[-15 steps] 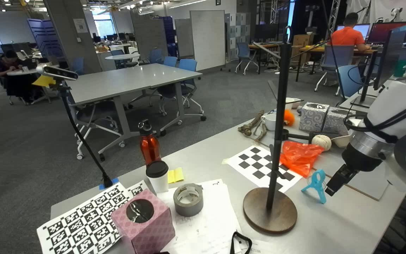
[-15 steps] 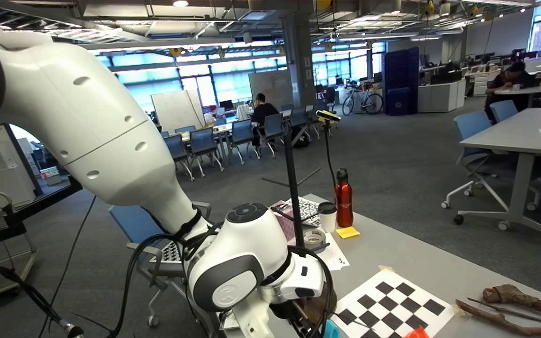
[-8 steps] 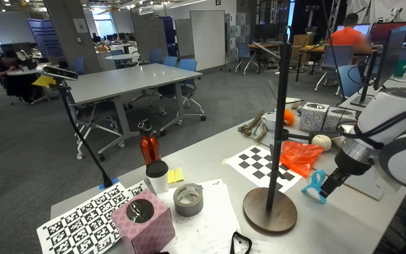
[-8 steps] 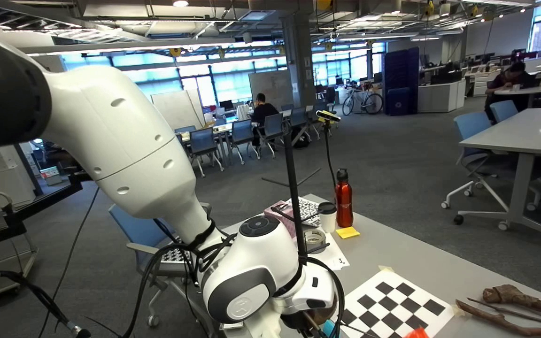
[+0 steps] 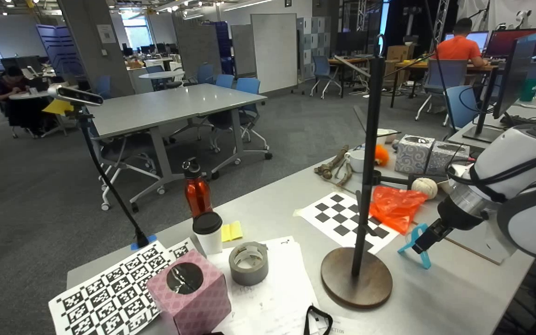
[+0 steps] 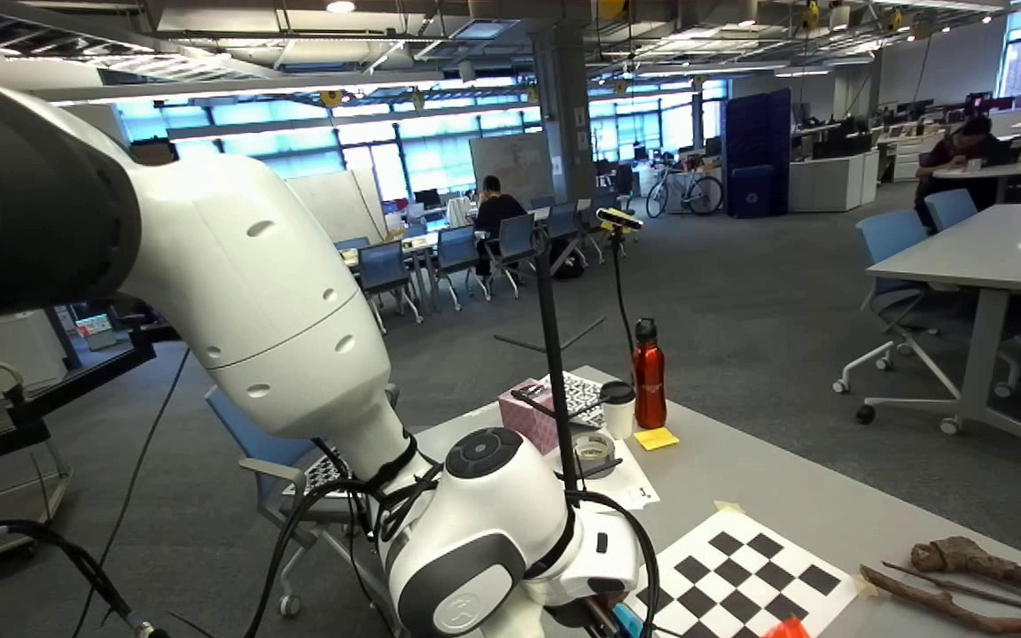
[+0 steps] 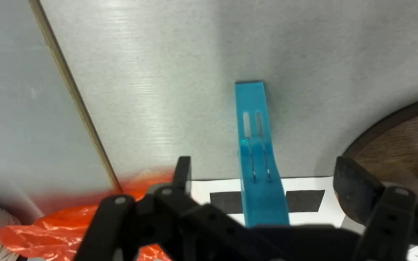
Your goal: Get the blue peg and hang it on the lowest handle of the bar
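In an exterior view the black bar (image 5: 370, 149) stands left, the blue spring peg (image 5: 415, 237) next, upright on the table (image 5: 463, 279), then the hand (image 5: 418, 248), gaping wide, holding nothing. The step is probably the pick-up; next the hand should straddle the peg and close.

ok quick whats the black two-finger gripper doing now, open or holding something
Black two-finger gripper: open, holding nothing; the blue plastic peg shows between its spread jaws, ungripped.
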Controlling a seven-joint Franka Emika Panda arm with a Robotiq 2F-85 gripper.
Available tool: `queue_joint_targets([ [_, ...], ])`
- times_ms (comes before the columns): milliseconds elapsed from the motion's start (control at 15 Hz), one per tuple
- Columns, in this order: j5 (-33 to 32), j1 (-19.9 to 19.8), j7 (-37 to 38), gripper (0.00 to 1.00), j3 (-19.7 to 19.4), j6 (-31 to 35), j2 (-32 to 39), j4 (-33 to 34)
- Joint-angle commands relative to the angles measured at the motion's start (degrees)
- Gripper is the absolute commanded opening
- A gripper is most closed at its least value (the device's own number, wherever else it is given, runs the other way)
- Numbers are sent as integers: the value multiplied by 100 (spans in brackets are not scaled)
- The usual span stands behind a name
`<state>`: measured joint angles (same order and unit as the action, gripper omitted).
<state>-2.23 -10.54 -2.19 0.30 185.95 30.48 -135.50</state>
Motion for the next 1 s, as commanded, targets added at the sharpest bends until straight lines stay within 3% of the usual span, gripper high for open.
queue_joint_targets([
  [0, -117, -444, -122, 100, 422, 450, 39, -130],
  [200, -187, -589, -97, 100, 541, 485, 135, -131],
  [933, -156, -454, -100, 100, 327, 434, 515, 190],
])
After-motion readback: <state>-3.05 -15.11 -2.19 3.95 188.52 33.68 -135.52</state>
